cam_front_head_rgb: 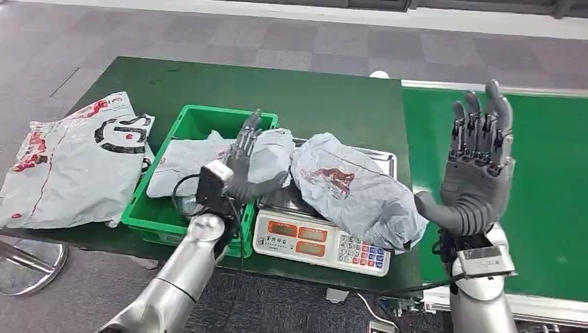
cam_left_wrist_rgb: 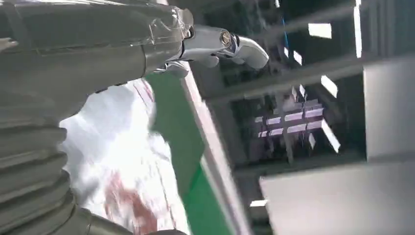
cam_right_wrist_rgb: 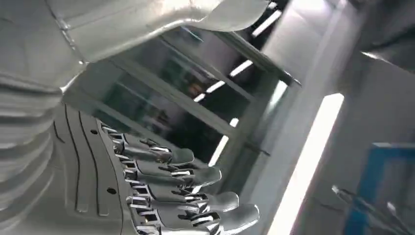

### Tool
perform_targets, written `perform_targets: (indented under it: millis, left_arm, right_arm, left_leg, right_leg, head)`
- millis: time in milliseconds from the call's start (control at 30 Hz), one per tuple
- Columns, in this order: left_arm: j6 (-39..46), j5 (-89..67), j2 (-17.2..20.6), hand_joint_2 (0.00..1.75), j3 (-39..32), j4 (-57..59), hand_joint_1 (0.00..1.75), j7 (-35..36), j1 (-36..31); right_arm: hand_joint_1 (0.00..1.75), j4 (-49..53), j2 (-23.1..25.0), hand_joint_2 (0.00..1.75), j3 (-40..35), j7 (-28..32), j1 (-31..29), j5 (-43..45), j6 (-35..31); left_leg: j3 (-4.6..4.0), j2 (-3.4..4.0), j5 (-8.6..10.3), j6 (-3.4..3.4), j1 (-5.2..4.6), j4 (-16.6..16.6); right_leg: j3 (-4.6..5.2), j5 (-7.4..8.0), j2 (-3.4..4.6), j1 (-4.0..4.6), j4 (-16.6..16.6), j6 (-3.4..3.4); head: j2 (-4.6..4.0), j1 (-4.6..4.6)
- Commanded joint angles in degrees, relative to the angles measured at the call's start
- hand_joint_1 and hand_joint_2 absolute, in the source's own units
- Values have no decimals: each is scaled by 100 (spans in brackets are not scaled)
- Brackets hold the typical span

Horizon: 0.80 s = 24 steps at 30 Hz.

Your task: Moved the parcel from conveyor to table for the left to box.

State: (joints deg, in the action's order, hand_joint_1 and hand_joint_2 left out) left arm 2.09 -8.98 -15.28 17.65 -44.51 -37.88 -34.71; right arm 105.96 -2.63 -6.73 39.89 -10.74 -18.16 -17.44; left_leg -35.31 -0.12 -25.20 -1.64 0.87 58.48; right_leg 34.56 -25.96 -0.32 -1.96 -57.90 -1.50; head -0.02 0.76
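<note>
Already the parcel [cam_front_head_rgb: 357, 191] lies on the scale [cam_front_head_rgb: 319, 239] on the counter [cam_front_head_rgb: 333, 104], just beside the green box [cam_front_head_rgb: 182, 125]. Both the right hand [cam_front_head_rgb: 478, 163] and left hand [cam_front_head_rgb: 243, 163] hold nothing, fingers spread; boxing looks unfinished.

Both hands raised, fingers spread, nothing held.
The left hand [cam_front_head_rgb: 243, 166] stood upright with its thumb jutting sideways below the fingers; the right hand [cam_front_head_rgb: 477, 170] was lifted higher, palm apparently facing inward, thumb angled out beneath straight fingers [cam_right_wrist_rgb: 195, 196].
</note>
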Motion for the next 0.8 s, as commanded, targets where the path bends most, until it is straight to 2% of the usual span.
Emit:
perform_targets:
  millis: [33, 67, 267, 467, 700, 800]
  left_arm:
    - [54, -531, -472, 175, 1824, 2099, 0, 1873, -1093]
    - [51, -378, -472, 175, 2339, 2103, 0, 2383, -1116]
    - [499, 642, -472, 175, 4293, 1842, 0, 3290, -1157]
    - [559, 666, -472, 175, 4437, 1811, 0, 3366, -1159]
    - [291, 729, -472, 175, 5801, 2211, 0, 4208, -1467]
    - [487, 536, -472, 175, 5990, 2351, 0, 4365, -1497]
  right_arm:
    - [0, -52, 375, 175, -395, 11, -294, 34, -13]
    - [0, -110, 399, 175, -394, 11, -310, 44, 35]
    - [0, -122, 659, 175, -362, 11, -253, -81, 49]
    - [0, -80, 673, 175, -351, 11, -227, -99, 52]
    - [0, -36, 861, 175, -116, 11, -94, -250, 220]
    - [0, -46, 905, 175, -58, 11, -55, -287, 224]
  left_leg:
    - [15, -15, 0, 13, 3, -5]
    - [13, -3, -1, 9, -1, -4]
    - [21, 2, -4, 8, 2, -10]
    - [15, 8, -6, 7, 0, -5]
    - [15, 5, -3, 6, 3, -7]
    - [24, 8, -3, 7, 1, -13]
  right_leg:
    - [-24, -3, -16, 7, 10, 18]
    - [-16, -2, -6, 2, 5, 15]
    - [-23, -2, 1, 6, 12, 20]
    - [-10, -3, 6, 4, 4, 13]
    - [-16, -1, 2, 6, 8, 15]
    - [-22, 0, 6, 5, 13, 18]
  head:
    - [0, 0]
    - [0, 0]
    - [0, 0]
    - [0, 0]
    - [2, 0]
    - [0, 0]
